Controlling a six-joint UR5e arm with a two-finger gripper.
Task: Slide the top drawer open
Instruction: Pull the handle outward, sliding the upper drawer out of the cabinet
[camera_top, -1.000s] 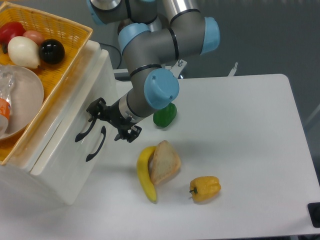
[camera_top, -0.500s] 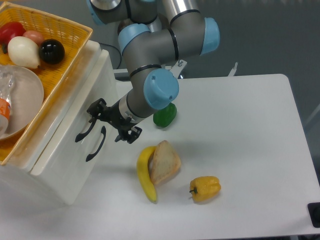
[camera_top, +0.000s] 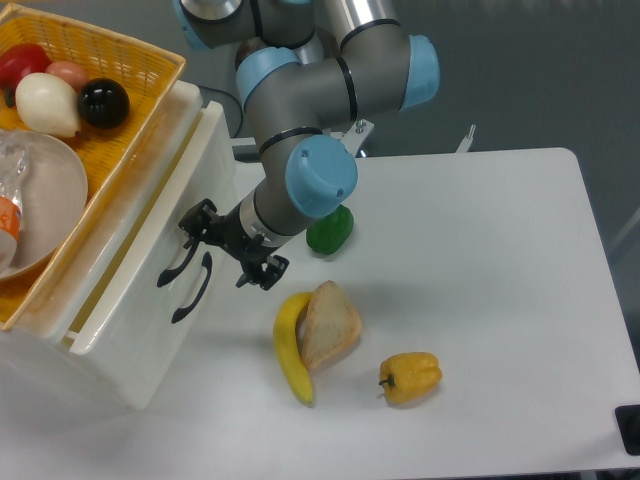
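The top drawer (camera_top: 140, 235) is the upper white front of the small white cabinet at the left, and it stands slightly pulled out, with a thin gap along its edge. Its curved black handle (camera_top: 172, 268) lies just left of the lower drawer's handle (camera_top: 194, 290). My gripper (camera_top: 217, 250) sits right at the top handle with its jaws spread. The upper finger (camera_top: 194, 220) hooks in at the handle's top end, and the lower finger (camera_top: 262, 272) hangs free over the table.
A yellow basket (camera_top: 150, 110) holding fruit and a white bowl sits on top of the cabinet. On the table (camera_top: 500, 260) lie a green pepper (camera_top: 330, 232), a banana (camera_top: 288, 350) with a bread piece (camera_top: 330, 325) against it, and a yellow pepper (camera_top: 410, 376).
The gripper has shifted a little to the right and down, away from the cabinet, and the top drawer front with its handle has come out slightly with it.
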